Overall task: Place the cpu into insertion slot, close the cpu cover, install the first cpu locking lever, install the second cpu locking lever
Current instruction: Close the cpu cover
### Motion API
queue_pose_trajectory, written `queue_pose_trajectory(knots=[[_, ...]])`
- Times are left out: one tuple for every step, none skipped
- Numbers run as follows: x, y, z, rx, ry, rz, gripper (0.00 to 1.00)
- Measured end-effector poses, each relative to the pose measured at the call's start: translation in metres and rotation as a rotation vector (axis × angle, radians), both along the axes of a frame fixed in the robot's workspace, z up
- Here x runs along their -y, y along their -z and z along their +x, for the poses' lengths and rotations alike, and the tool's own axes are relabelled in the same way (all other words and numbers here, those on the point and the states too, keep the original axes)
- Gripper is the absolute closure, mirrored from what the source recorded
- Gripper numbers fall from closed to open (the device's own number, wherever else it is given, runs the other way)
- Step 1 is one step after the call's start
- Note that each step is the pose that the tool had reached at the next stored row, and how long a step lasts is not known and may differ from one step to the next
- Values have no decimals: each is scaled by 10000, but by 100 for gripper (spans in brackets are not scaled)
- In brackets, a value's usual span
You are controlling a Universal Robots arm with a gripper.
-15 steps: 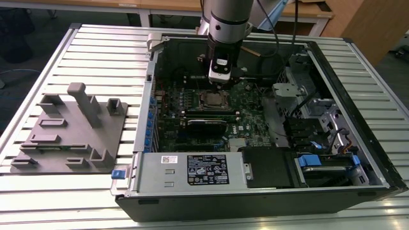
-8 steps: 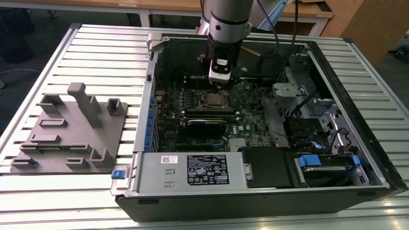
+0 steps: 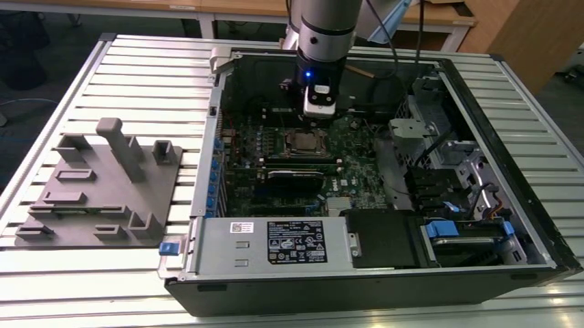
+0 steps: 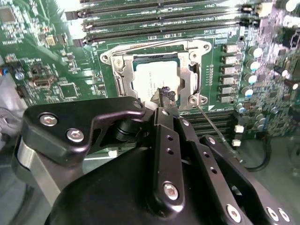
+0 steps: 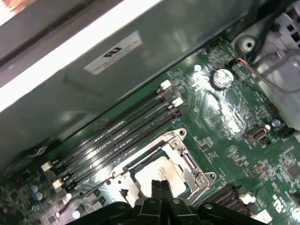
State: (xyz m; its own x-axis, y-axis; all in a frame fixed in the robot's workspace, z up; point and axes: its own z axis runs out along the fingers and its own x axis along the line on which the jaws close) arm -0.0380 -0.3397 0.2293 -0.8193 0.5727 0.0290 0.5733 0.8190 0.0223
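The cpu (image 4: pixel 152 77) lies flat in the insertion slot (image 3: pixel 305 141) on the green motherboard, its silvery top showing through the window of the cpu cover (image 4: pixel 190 70). The cover lies down over it. One thin locking lever (image 4: pixel 150 44) runs along the socket's edge beside the memory slots. A second lever (image 4: pixel 215 126) angles out from a socket corner, and its wire (image 5: pixel 86 192) also appears in the first wrist view. My gripper (image 4: pixel 166 93) hangs just above the cpu (image 5: pixel 164 173), fingertips (image 5: pixel 156 185) pressed together and empty.
Long black memory slots (image 5: pixel 122 131) run beside the socket, with the case's metal wall (image 5: pixel 140 70) behind them. In the exterior view the open computer case (image 3: pixel 365 171) lies on a slatted table, with a grey fixture block (image 3: pixel 100 191) at the view's left and drive bays (image 3: pixel 456 232) at its right.
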Motion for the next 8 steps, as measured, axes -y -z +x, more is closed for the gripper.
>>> queue_pose_trajectory(knots=[[0, 0, 0, 0, -172, 0, 89], [0, 1, 0, 0, -333, 0, 89], [0, 1, 0, 0, -497, 0, 89], [0, 1, 0, 0, -657, 0, 89], [0, 2, 0, 0, -823, 0, 89], [0, 2, 0, 0, -982, 1, 89], [0, 2, 0, 0, -1141, 2, 89], [0, 3, 0, 0, -1299, 4, 89]])
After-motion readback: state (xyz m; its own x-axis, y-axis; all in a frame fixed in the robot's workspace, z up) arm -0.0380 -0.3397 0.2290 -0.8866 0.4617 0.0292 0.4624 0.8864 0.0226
